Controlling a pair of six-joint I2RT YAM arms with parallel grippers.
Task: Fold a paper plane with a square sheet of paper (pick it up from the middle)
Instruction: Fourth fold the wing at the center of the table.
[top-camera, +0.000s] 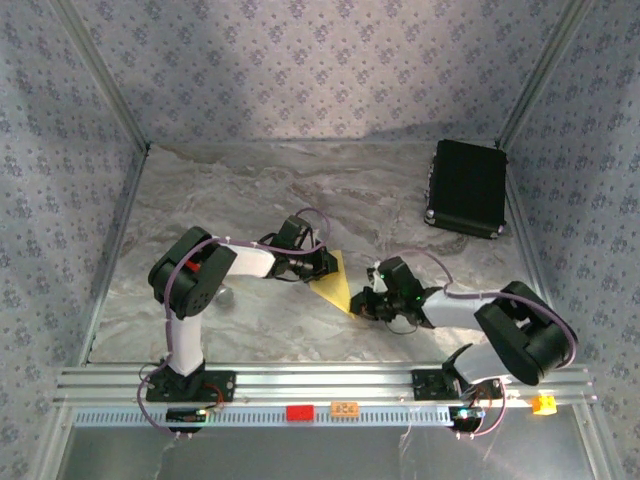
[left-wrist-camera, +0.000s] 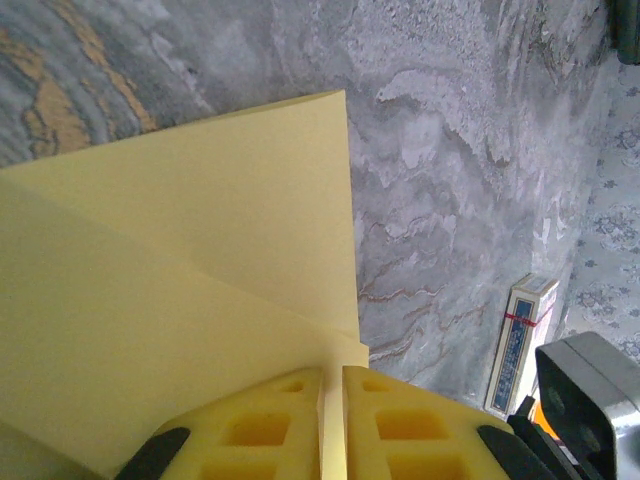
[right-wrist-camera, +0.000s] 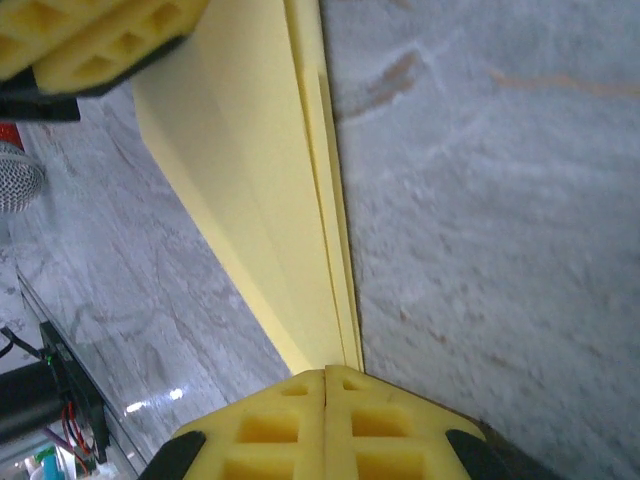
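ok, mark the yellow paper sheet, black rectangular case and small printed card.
yellow paper sheet (top-camera: 335, 285): top external view, centre of visible face.
black rectangular case (top-camera: 467, 187): top external view, lid centre.
small printed card (left-wrist-camera: 515, 345): left wrist view, mid face.

Marbled grey tabletop (top-camera: 250, 190), floral-patterned walls (top-camera: 300, 70) all round.

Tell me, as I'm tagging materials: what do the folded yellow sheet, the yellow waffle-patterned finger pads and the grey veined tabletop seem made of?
Folded yellow sheet: thin matte paper, crisp creases, stacked edges. Yellow finger pads: probably moulded plastic or rubber, matte, with square recesses. Grey veined tabletop: marble-look surface, possibly printed covering.
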